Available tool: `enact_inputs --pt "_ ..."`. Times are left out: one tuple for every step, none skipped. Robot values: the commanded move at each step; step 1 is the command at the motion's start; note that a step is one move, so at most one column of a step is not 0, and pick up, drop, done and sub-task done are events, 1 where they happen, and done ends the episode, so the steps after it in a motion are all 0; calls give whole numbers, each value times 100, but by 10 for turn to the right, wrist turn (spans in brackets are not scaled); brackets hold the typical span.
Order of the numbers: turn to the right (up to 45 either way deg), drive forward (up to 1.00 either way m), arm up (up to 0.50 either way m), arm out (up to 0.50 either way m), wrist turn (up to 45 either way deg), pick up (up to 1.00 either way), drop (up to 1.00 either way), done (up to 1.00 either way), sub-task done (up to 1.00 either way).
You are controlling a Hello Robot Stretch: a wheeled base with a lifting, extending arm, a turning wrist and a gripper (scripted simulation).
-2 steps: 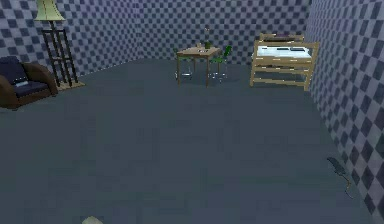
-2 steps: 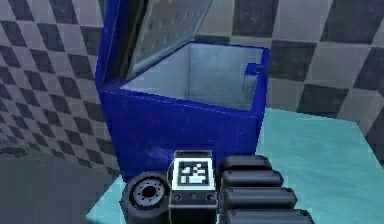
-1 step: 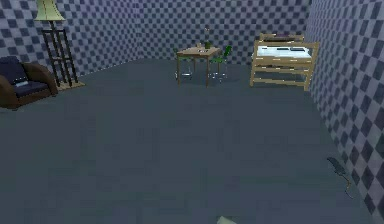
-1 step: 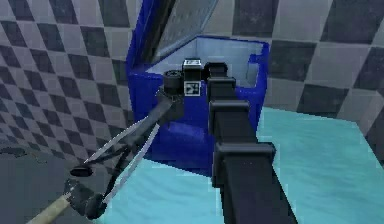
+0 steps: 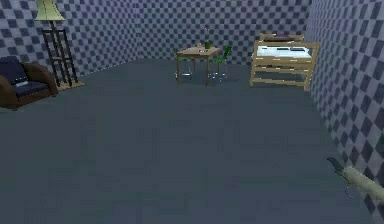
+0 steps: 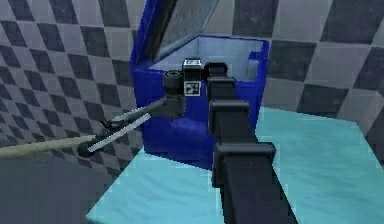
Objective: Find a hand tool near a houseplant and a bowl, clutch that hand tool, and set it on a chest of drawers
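**End effector** (image 6: 90,140), centre left of the arm side view, at the far end of the dark arm (image 6: 240,150). We could not tell whether its fingers were apart or together, but it held a long pale-handled tool (image 6: 35,152) clear of the floor. The same tool (image 5: 355,180) appeared at the forward view's lower right. Behind the arm stood a blue open-lidded box (image 6: 165,100) on a turquoise surface (image 6: 330,160). At the forward view's upper centre we noted a small worktop (image 5: 190,52) and a wooden bunk bed (image 5: 283,62).
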Motion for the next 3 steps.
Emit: enact_inputs --pt "0 0 0 0 450 0 0 0 0" --pt "0 0 0 0 450 0 0 0 0" --pt "0 0 0 0 450 0 0 0 0"
